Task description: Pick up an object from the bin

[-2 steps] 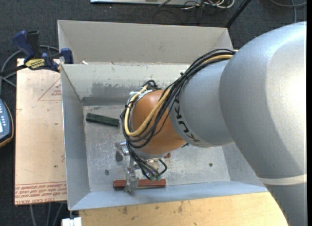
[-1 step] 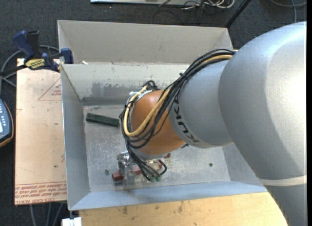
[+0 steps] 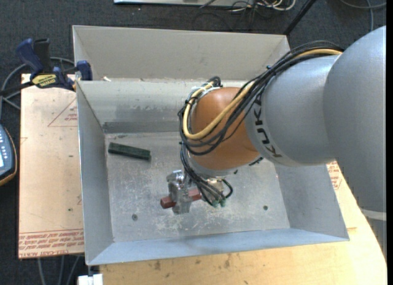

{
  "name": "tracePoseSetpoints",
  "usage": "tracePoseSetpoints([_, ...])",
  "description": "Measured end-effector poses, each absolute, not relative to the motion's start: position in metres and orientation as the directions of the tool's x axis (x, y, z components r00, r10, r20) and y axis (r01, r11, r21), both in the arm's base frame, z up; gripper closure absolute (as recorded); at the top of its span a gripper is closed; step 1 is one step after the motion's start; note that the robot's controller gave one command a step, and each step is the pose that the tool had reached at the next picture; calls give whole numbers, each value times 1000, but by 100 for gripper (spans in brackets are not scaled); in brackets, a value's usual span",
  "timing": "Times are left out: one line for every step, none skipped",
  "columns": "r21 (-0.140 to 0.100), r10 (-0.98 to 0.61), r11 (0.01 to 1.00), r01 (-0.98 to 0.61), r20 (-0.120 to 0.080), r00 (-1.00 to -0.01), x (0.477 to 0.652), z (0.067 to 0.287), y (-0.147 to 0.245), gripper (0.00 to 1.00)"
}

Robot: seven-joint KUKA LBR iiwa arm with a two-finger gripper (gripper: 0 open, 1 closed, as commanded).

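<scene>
red piece (image 3: 167, 203) at the end effector (image 3: 180, 196), arm (image 3: 295, 118) bent downward.

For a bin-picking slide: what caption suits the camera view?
Tool down at a small red piece on the floor of the grey bin; a dark green bar lies apart, nearer the back wall.

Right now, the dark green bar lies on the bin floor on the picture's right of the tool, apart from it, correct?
Wrong side. The camera view shows the dark green bar lying on the bin floor on the picture's left of the tool, apart from it.
</scene>
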State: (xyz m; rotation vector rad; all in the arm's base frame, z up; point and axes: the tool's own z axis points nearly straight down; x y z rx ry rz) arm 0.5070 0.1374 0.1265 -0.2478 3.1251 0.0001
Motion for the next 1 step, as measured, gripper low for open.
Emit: tracePoseSetpoints([2, -193, 981, -193, -10, -981, 511, 208, 149, 100])
